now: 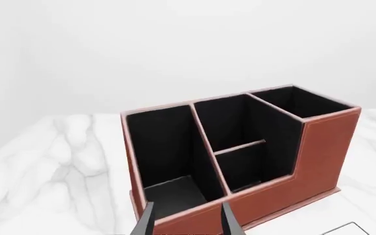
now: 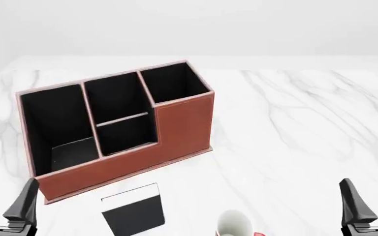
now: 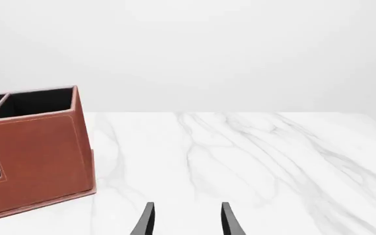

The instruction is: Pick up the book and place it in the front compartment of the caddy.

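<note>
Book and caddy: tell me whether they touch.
Apart. The front view shows the book standing upright on the table, with a strip of bare white marble between its white edge and the base of the caddy.

Red-brown caddy (image 2: 175, 132), black book (image 2: 134, 211), marbled table (image 2: 294, 123).

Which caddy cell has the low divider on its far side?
The small front compartment in the caddy's middle section: a thin low divider separates it from the cell behind. The other cells have full-height far walls.
</note>
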Controlling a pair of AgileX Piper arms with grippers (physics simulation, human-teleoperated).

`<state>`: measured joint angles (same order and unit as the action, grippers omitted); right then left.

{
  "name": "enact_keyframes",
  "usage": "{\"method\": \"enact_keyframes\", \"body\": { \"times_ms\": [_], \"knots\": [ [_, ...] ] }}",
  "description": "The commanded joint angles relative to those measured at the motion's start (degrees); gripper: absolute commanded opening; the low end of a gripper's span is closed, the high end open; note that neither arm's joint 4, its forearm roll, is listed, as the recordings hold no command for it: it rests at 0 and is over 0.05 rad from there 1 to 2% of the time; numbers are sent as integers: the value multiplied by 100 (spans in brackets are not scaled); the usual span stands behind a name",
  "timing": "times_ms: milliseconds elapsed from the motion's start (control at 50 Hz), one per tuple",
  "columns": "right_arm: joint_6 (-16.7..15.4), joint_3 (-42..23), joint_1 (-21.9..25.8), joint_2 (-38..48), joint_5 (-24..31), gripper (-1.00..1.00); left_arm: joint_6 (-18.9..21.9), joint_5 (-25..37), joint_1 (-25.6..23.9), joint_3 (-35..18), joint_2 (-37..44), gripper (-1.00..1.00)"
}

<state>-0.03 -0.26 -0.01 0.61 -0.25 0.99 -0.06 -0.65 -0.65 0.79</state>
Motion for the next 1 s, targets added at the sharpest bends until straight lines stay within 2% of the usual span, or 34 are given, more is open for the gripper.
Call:
{"method": "enact_keyframes", "body": {
  "times_ms": [20,80,160,180,220,240,300,380,400,440,460,560,680,740,760,780,800,840,860,940,1000],
  "knots": [
    [0,-4,1,-16,19,100,-56,117,-379,-146,204,100],
    [-1,-5,1,-16,20,100,-17,-26,-161,-212,707,100],
    [2,-7,1,-11,17,100,133,538,-276,-633,568,100],
    [0,-7,1,-10,16,100,375,492,-43,-732,1013,100],
    [1,-8,2,-6,14,100,339,792,-128,-962,841,100],
    [1,-8,2,-4,12,100,507,853,-31,-1075,1093,100],
    [1,-9,2,-2,10,100,499,977,-159,-1258,1201,100],
    [2,-10,2,10,1,100,851,1228,-352,-1641,1551,100],
    [1,-10,2,11,-1,100,1050,1284,-376,-1721,1664,100],
    [1,-10,3,14,-3,100,1062,1398,-448,-1822,1580,100],
    [1,-11,3,17,-6,100,1248,1512,-557,-1958,1783,100],
    [1,-11,3,21,-9,100,1262,1684,-867,-2179,2025,100],
    [0,-10,3,20,-9,100,1816,1764,-1083,-2315,2555,100],
    [1,-10,3,21,-10,100,1738,1843,-1213,-2419,2618,100],
    [1,-10,3,21,-10,100,1720,1921,-1397,-2511,2746,100],
    [1,-9,4,25,-15,100,2054,1904,-1291,-2492,2905,100],
    [1,-9,4,27,-17,100,2149,1958,-1253,-2544,2896,100],
    [1,-9,4,34,-24,100,2157,2156,-1626,-2682,3122,100],
    [1,-8,4,34,-25,100,2157,2156,-1626,-2683,3123,100],
    [1,-7,4,50,-41,100,2584,2520,-1589,-3012,3203,100],
    [1,-6,4,58,-51,100,2644,2670,-1734,-3120,3350,100]
  ]
}}
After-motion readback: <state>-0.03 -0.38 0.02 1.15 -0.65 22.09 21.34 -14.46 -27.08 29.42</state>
